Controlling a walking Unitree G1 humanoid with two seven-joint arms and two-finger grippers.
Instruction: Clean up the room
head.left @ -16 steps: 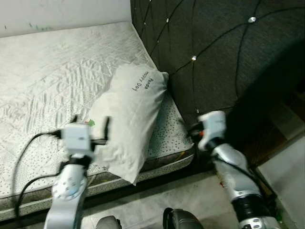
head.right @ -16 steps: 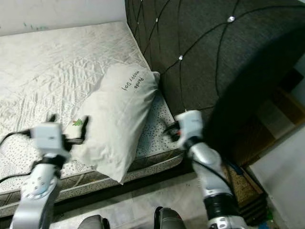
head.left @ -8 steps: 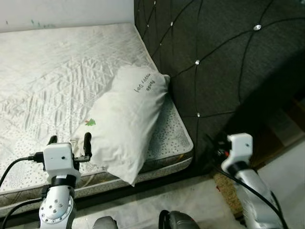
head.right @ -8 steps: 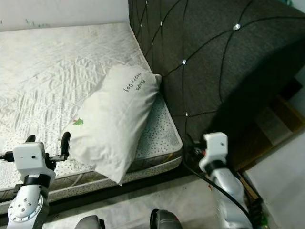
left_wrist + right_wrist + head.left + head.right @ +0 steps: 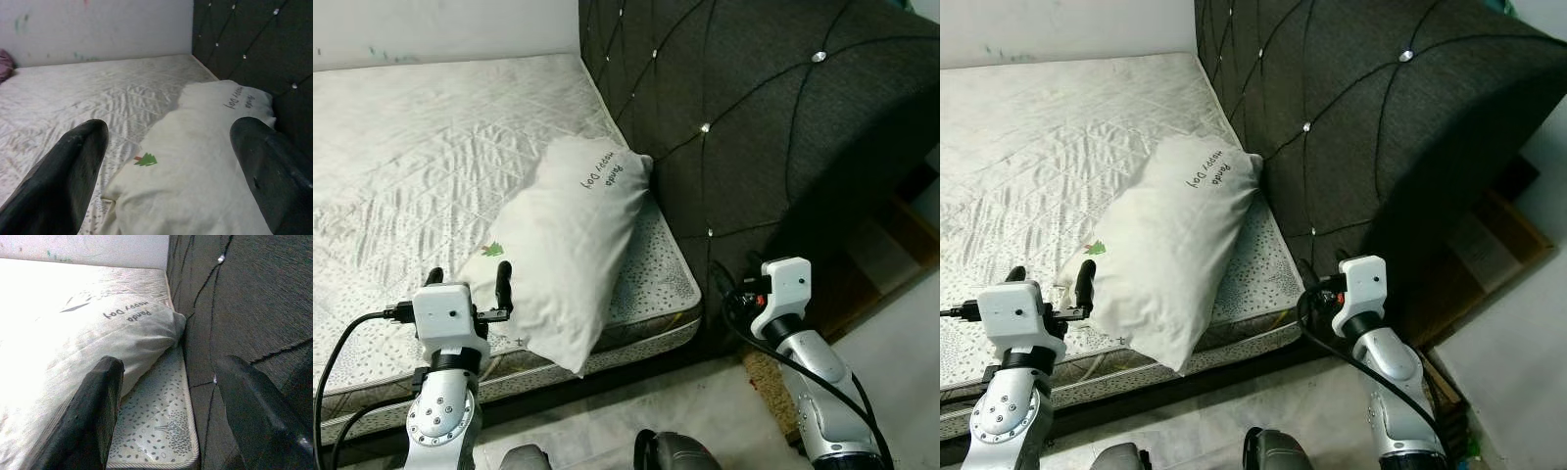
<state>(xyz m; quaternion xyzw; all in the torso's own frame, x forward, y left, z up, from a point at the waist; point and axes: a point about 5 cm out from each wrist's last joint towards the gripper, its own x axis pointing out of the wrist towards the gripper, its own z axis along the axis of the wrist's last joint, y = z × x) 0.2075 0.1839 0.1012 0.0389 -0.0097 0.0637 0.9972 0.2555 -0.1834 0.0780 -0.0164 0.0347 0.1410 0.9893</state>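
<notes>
1. Pillow (image 5: 570, 250), white with a small green tree print and dark lettering, lies diagonally on the bare mattress (image 5: 401, 147): its far end is against the dark tufted headboard (image 5: 754, 117) on the right, and its near corner hangs just over the mattress's near edge.
2. Half a second ago the left end effector (image 5: 468, 279) was higher; it now sits slightly lower and nearer the pillow's near left edge, fingers spread wide and holding nothing. In the left wrist view the pillow fills the space between the two black fingers (image 5: 73, 161).
3. The right end effector (image 5: 166, 396), also open and empty, was a little farther to the right half a second ago. The right arm (image 5: 783, 304) has now come in toward the bed's near right corner, beside the headboard; its wrist view looks along the mattress edge at the pillow's far end.
4. A second ago both arms were closer to the pillow, so they drew back and are closing in again.
5. Judged from this, a two-sided grasp is being lined up to straighten the pillow; no contact yet.
</notes>
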